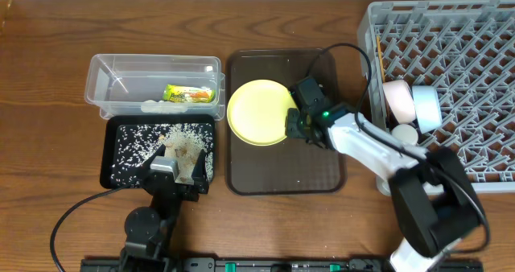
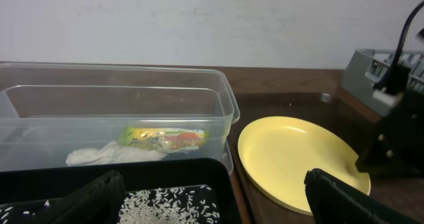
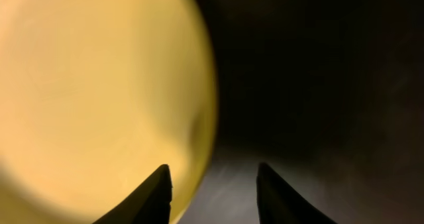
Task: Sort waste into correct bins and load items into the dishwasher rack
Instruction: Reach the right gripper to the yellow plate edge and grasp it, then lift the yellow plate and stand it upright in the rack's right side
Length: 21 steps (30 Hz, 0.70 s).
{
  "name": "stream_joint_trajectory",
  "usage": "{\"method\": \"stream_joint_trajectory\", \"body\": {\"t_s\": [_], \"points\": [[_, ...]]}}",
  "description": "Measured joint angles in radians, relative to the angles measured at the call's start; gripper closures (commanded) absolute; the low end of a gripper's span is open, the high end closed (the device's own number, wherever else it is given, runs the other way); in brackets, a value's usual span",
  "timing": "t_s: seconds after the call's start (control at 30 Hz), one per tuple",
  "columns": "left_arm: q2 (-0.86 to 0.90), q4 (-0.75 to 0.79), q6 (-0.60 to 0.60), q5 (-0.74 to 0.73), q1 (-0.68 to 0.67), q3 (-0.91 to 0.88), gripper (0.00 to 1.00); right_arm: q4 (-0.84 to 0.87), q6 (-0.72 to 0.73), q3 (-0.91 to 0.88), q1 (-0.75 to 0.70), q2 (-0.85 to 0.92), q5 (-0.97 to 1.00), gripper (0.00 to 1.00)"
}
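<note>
Woodgrain table [image 1: 48,103]; glossy round yellow plate [image 1: 256,111].

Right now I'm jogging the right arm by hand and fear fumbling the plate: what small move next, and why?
Probably ease the right tool a little further over the rim of the yellow plate, then close. Its jaws stand open, and the wrist view shows the rim only just between them, close to one finger.

Yellow plate [image 3: 99,98] blurred, cropped; gripper fingertips plainly discernible
</note>
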State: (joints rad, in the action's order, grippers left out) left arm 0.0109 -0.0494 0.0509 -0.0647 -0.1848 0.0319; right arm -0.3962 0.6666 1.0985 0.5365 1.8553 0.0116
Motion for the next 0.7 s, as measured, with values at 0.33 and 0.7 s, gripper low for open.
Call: {"method": "stream_joint_trajectory", "body": {"t_s": [0.33,0.7], "points": [[0.0,0.0,0.0,0.0,0.0,0.0,0.11,0.005,0.069,0.013,-0.013,0.045,-0.013,0.99],[0.0,0.0,0.0,0.0,0.0,0.0,0.1,-0.137,-0.118,-0.011,-0.146,-0.384,0.221,0.99]]}}
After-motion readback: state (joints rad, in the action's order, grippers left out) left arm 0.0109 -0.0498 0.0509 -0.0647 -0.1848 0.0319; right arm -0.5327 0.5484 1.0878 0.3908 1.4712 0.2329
